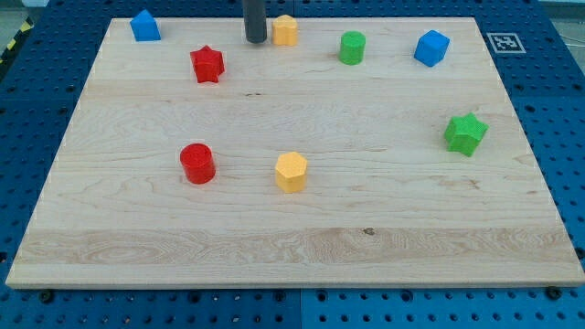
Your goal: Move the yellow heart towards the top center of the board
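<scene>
The yellow heart (286, 30) lies at the top centre of the wooden board (302, 247), close to the top edge. My tip (255, 40) is just left of the yellow heart, very near or touching its left side. A yellow hexagon (291, 172) lies near the middle of the board, well below the tip.
A blue block (144, 26) sits at the top left, a red star (207, 64) below it. A red cylinder (196, 164) lies left of the hexagon. A green cylinder (352, 47) and a blue cube (431, 47) are at the top right, a green star (465, 133) at the right.
</scene>
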`<action>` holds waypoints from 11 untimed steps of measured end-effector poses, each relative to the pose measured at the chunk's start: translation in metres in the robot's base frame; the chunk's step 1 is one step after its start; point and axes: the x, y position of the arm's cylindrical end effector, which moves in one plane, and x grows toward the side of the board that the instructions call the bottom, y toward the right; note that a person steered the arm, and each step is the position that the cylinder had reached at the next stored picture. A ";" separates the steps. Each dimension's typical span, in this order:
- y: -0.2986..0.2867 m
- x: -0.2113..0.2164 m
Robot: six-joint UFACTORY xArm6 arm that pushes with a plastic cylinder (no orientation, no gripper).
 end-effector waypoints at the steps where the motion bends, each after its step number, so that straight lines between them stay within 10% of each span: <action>1: 0.021 0.003; 5: 0.055 0.072; 11: 0.072 0.015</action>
